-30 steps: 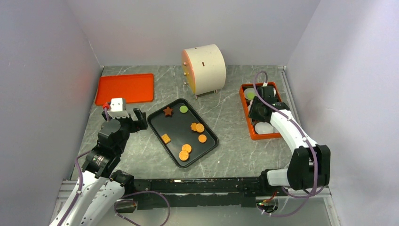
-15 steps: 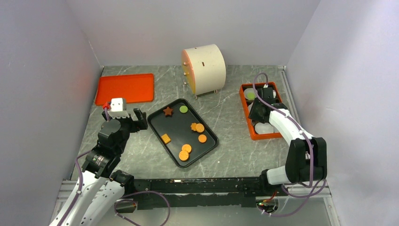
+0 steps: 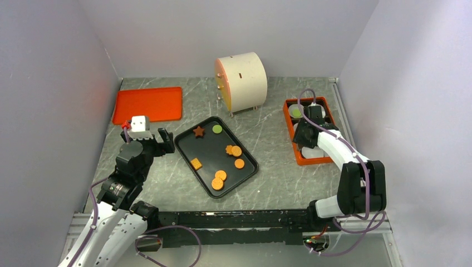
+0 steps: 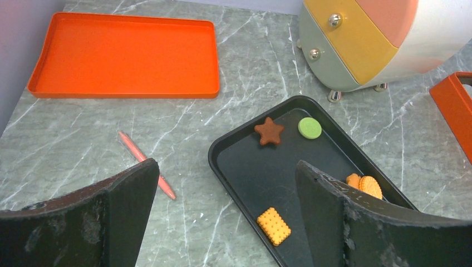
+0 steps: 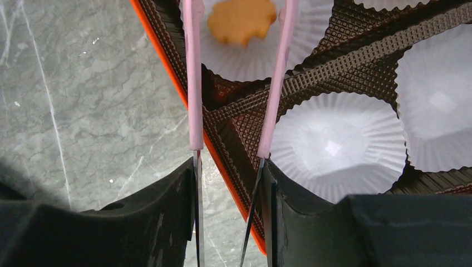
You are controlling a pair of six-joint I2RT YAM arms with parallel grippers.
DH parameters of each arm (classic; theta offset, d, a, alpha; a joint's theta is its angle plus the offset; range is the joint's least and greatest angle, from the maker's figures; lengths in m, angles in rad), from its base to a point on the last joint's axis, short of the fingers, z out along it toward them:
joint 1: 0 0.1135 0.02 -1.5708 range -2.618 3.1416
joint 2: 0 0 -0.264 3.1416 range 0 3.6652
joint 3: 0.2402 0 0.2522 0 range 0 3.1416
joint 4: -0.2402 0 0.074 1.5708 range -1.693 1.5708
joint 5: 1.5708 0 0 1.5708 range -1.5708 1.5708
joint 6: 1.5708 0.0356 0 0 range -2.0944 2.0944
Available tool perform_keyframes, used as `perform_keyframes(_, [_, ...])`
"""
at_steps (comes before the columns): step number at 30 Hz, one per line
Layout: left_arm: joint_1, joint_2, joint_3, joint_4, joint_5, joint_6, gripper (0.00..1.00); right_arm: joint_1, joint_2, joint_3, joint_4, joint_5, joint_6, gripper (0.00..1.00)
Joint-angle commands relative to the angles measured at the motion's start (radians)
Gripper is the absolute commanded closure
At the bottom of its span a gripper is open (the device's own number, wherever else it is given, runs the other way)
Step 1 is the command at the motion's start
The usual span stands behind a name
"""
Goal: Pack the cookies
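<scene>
Though tight on pink tweezers [image 5: 193, 83], right tool [image 5: 228, 167] over boxed cookie [image 5: 242, 21] — tips apart; left tool [image 4: 225, 167] spread wide.

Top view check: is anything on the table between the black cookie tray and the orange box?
Nothing: in the top view the stretch between the black tray and the orange box is bare marble table.
</scene>
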Motion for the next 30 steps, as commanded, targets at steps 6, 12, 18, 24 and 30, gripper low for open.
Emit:
perform_keyframes(6, [-0.002, -0.001, 0.008, 0.040, 0.010, 0.022, 0.04, -0.004, -0.084, -0.001, 0.031, -0.007, -0.013, 0.53])
perform_keyframes(12, [-0.001, 0.004, 0.009, 0.041, 0.012, 0.023, 0.04, 0.018, -0.154, -0.001, 0.028, -0.008, -0.016, 0.53])
perform_keyframes(18, [-0.001, 0.009, 0.010, 0.041, 0.013, 0.023, 0.04, 0.118, -0.178, 0.041, -0.009, 0.015, -0.033, 0.55])
perform_keyframes(24, [0.000, 0.014, 0.010, 0.040, 0.012, 0.022, 0.04, 0.268, -0.160, 0.118, -0.078, 0.032, -0.058, 0.58])
perform_keyframes(30, [0.000, 0.018, 0.011, 0.041, 0.015, 0.023, 0.04, 0.405, -0.126, 0.184, -0.132, -0.030, -0.091, 0.59])
